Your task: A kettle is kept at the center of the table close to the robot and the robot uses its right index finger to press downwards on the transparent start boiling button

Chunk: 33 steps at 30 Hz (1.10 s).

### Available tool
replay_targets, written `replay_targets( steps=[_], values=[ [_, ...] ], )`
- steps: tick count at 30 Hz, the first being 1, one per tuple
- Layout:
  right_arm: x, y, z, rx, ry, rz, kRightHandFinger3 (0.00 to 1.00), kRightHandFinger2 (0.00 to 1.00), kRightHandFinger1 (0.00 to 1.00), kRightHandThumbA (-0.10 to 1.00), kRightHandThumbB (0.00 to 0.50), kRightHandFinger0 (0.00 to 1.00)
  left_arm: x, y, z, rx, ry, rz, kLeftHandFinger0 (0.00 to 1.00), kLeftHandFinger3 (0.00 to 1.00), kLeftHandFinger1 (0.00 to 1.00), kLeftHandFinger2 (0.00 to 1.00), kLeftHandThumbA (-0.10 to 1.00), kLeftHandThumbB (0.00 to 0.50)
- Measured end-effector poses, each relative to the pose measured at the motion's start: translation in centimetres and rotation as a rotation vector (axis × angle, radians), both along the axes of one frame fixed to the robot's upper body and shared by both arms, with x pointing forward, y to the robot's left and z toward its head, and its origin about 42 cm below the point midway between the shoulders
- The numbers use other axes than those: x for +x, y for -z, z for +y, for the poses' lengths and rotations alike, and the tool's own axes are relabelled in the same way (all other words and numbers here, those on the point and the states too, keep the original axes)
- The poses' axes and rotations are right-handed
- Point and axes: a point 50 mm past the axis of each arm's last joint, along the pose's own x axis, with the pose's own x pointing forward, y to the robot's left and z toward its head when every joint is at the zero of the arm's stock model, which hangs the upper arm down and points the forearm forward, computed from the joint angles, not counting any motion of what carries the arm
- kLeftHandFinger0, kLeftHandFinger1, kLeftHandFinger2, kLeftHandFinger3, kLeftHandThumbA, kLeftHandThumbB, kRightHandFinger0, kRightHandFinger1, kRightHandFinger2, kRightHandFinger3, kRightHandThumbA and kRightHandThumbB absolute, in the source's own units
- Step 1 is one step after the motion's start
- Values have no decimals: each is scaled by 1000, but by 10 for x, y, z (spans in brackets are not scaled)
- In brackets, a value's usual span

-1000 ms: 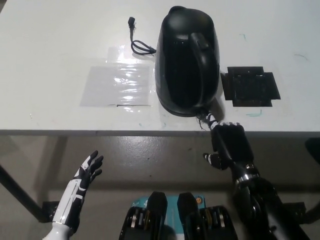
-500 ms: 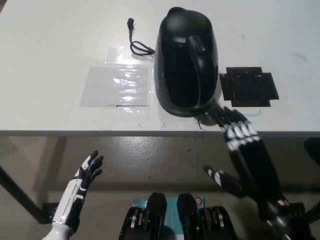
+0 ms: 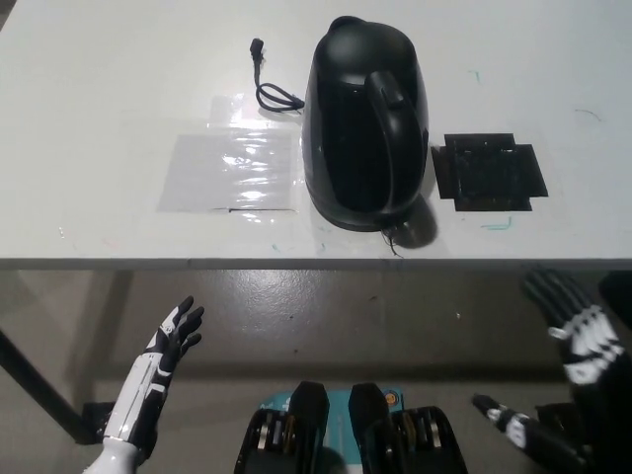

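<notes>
Kettle stands upright at the middle of the desk, close to the near edge. Its handle runs along the side that faces the robot, top to base, slightly right of the body's midline; long axis of the handle lies roughly away-to-toward the robot. The start button is judged to be the small part at the handle's foot, just above the desk edge; too small and dark to confirm that it is transparent. Right robot hand is off the desk, below and well to the right of the kettle, at the picture's lower right; fingers spread, holding nothing. From it the button lies up and to the left, well apart. Left robot hand rests below the desk edge at lower left, fingers apart, empty; about as far from the button on the other side, and the task names the right one anyway. Judgement: press not in contact now; the right robot hand has already been at the button and is withdrawing; the coming move takes it further back from the desk to rest. Cord and clear sheet lie left of the kettle, black pad right of it, none in the hand's path.
</notes>
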Motion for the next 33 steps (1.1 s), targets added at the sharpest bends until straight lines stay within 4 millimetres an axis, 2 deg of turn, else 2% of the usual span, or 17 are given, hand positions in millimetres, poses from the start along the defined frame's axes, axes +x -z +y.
replay_targets(
  steps=[6,11,13,14,19,21,23,25,28,33],
  values=[
    [-10,32,-18,113,38,99,1000,1000,1000,1000,261,1000,-1,1,0,-5,-1,3,1000,1000,1000,1000,979,288],
    [-3,55,-27,204,74,172,1000,1000,1000,1000,272,1000,-3,2,1,-10,-2,9,1000,1000,1000,1000,955,290],
    [2,63,-29,232,86,195,1000,1000,1000,1000,286,1000,-3,3,1,-11,-2,9,1000,1000,1000,1000,957,290],
    [6,67,-30,247,90,205,1000,1000,1000,1000,320,1000,-4,3,1,-12,-2,9,1000,1000,1000,1000,957,288],
    [20,92,-32,348,121,296,1000,1000,1000,1000,378,1000,-4,3,1,-16,-2,9,1000,1000,1000,1000,965,301],
    [21,100,-31,382,131,324,1000,1000,1000,1000,378,1000,-4,3,1,-16,-2,10,1000,1000,1000,1000,979,291],
    [20,106,-29,414,138,351,1000,1000,1000,1000,347,1000,-5,4,1,-16,-3,14,1000,1000,1000,1000,984,299],
    [20,110,-27,428,136,368,1000,1000,1000,1000,338,1000,-6,5,1,-15,-3,17,1000,1000,1000,1000,985,297],
    [18,116,-24,445,124,401,1000,1000,1000,1000,353,1000,-11,8,1,-15,-3,29,1000,1000,1000,1000,997,328],
    [14,124,-21,465,99,451,1000,1000,1000,1000,369,1000,-20,14,1,-16,-2,53,1000,1000,1000,1000,998,329]
  ],
)
